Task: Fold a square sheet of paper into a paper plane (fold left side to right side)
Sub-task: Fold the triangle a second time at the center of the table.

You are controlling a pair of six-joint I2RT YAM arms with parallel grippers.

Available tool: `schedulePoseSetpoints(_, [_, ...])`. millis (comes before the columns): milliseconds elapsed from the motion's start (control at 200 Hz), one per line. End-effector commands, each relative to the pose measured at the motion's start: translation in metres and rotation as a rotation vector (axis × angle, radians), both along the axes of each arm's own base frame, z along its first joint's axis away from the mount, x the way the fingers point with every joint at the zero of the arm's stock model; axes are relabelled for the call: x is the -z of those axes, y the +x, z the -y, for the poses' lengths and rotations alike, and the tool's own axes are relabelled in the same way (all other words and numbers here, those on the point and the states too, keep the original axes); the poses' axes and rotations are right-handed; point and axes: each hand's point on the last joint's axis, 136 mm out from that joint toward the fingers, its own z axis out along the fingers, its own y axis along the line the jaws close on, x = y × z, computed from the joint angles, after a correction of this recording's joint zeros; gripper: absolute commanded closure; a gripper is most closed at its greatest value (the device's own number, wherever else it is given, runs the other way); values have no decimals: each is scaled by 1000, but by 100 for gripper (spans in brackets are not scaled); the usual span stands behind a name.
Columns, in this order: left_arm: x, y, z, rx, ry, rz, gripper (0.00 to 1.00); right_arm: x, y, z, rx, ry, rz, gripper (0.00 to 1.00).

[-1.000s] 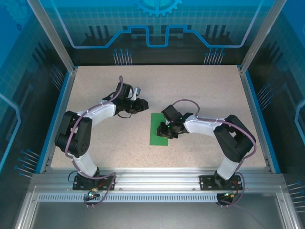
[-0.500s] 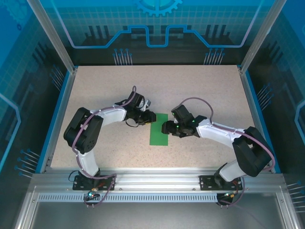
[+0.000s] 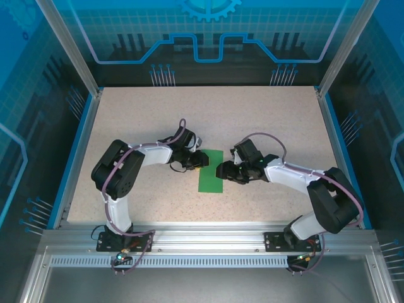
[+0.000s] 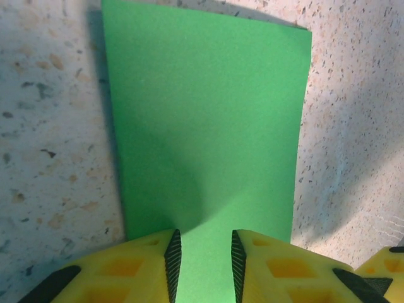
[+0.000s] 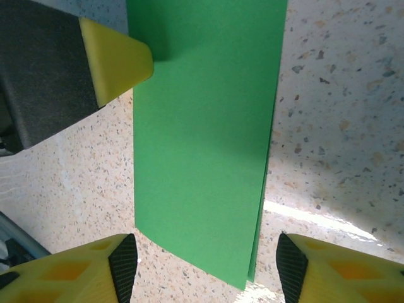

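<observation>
Two grippers now meet at the paper (image 3: pixel 210 180), which lies folded into a narrow strip in the middle of the table (image 3: pixel 271 120), where it was before. A second ago my left gripper (image 3: pixel 201 158) sat well off to the upper left. Now it is at the strip's far left corner, jaws only slightly apart with flat green showing between them. My right gripper (image 3: pixel 223 172), earlier over the strip, is at its right edge, jaws spread wider than the strip.
</observation>
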Motion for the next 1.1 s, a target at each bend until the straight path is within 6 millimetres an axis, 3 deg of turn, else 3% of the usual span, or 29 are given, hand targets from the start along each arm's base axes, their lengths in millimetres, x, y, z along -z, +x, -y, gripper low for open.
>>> schedulePoseSetpoints(0, [19, -10, -6, -22, 44, -36, 70, 0, -2, -5, -33, 32, -44, 40])
schedulePoseSetpoints(755, [18, -17, -7, -22, 34, -28, 70, 27, -5, -12, -36, 3, -164, 44])
schedulePoseSetpoints(1095, [18, -18, -5, -17, 33, -28, 70, 28, -3, -24, -58, 38, -168, 46])
